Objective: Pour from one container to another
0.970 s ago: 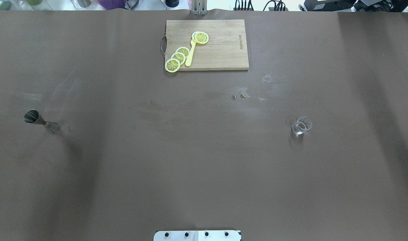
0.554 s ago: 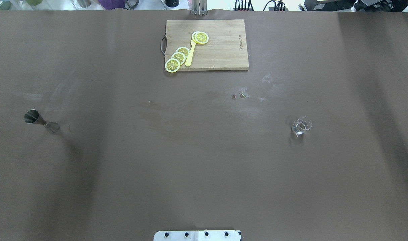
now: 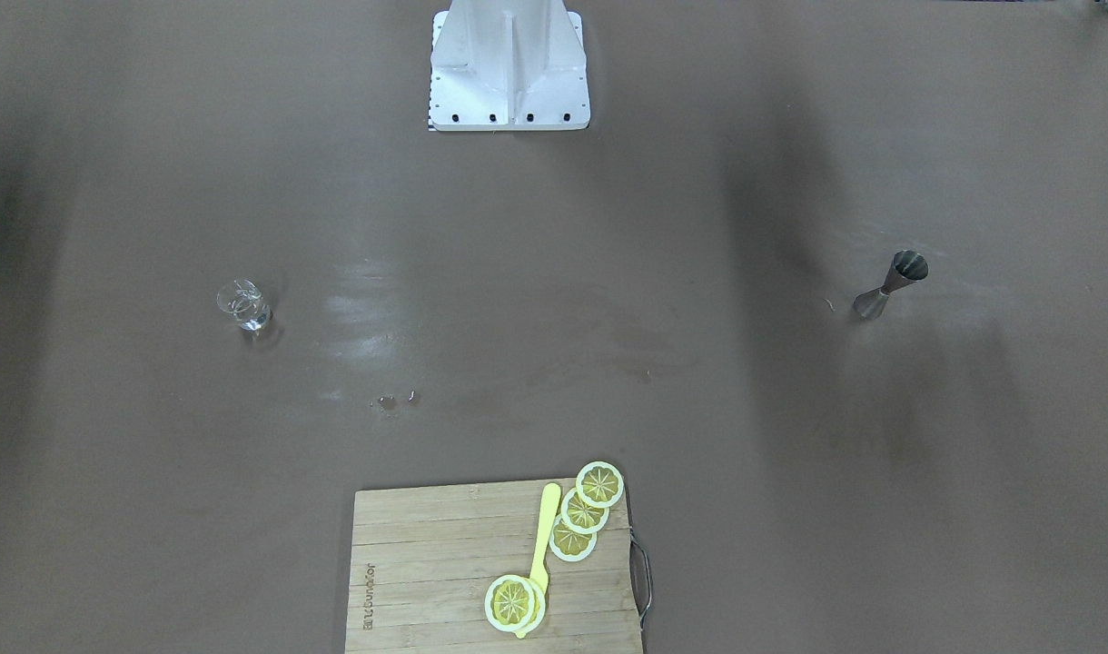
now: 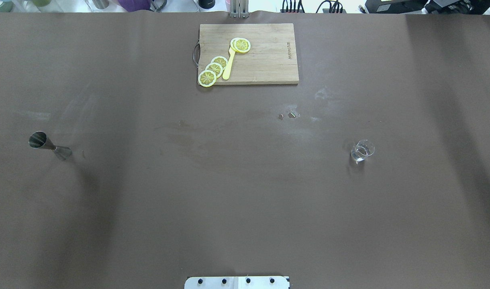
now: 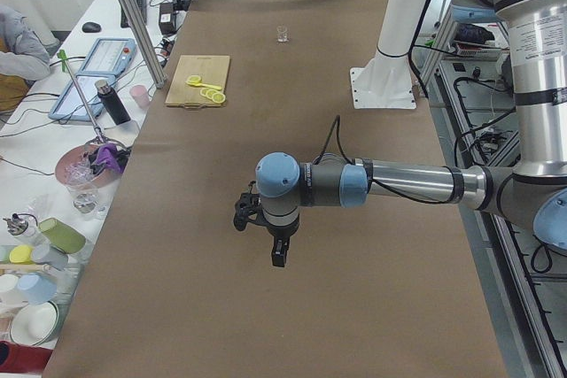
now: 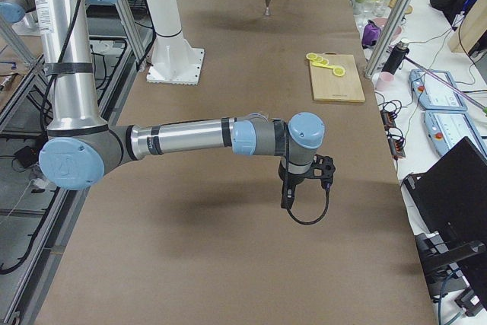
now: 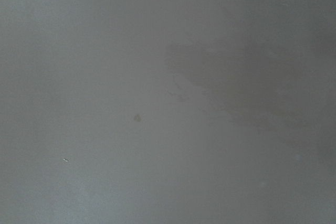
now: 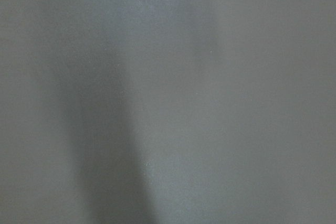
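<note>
Found nothing shifted on the brown worktop since a second before, so judged the pour not yet begun. Saw the left tool and the right tool hanging above it, holding neither vessel; could not tell how wide either gaped. Placed the jigger far beyond the right tool, the glass far beyond the left tool, both upright.

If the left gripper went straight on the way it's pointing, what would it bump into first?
Probably just the bare brown table. The left gripper points straight down, and its wrist camera shows only tabletop, with nothing else below it.
</note>
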{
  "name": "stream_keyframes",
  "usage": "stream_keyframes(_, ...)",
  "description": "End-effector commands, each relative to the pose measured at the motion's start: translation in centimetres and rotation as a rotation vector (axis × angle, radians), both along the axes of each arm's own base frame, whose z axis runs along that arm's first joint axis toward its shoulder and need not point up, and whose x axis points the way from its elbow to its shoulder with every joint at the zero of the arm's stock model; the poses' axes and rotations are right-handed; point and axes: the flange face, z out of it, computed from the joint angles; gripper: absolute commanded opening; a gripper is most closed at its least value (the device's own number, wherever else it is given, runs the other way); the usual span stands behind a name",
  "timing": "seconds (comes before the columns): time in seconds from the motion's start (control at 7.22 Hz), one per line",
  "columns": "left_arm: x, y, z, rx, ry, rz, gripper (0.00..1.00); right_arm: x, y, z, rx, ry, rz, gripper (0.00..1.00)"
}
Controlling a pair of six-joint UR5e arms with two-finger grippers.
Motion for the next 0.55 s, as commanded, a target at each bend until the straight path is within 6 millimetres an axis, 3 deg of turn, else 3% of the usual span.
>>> stream_keyframes(0.0, 0.0, 0.0, 0.1, -0.001, 0.0, 0.0, 0.99, 0.0, 0.0, -0.2, 0.002, -0.002, 0.001, 1.0)
stream_keyframes(0.42, 0.0, 0.0, 0.1, -0.003, 0.0, 0.0, 0.99, -1.2, -1.4, -0.8, 0.05, -0.021, -0.02, 1.0)
